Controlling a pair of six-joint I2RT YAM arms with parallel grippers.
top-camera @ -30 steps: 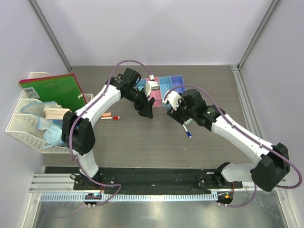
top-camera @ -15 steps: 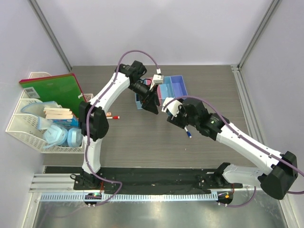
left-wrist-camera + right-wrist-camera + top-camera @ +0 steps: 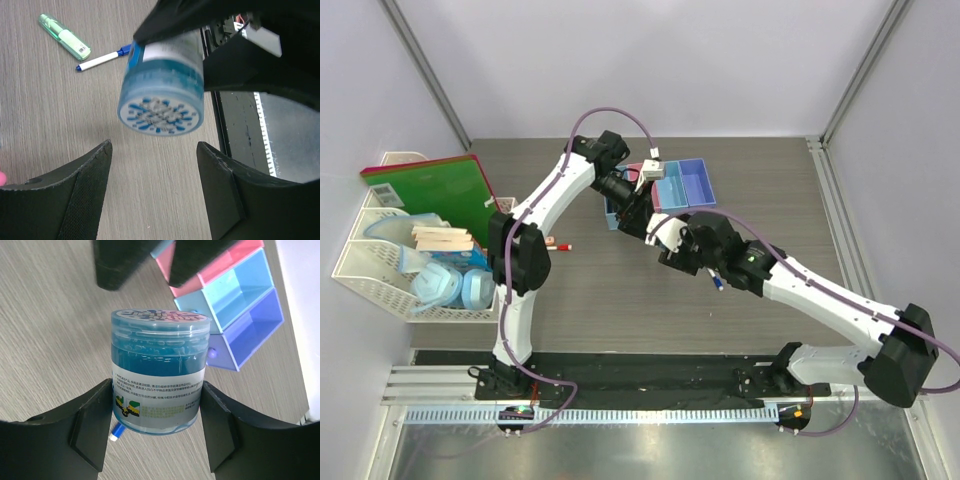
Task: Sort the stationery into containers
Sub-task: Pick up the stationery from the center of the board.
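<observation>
The round blue jar (image 3: 159, 370) is being gripped by the right pincer (image 3: 157, 407) above the tabletop (image 3: 50, 125) near the bins (image 3: 240, 295), whose visible compartments look empty, while the left pincer (image 3: 152, 152) is being held open facing it and a blue-capped marker (image 3: 100, 61) and green-white bottle (image 3: 65, 37) are lying unsorted.

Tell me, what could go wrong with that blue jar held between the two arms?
1. The right gripper pinches the round jar only at its sides; it might slip and drop onto the marker below.
2. The left gripper, open, sits very close to the jar; a bump could knock it loose.
3. The jar looks wide next to the bins, so it may catch on a rim.
</observation>
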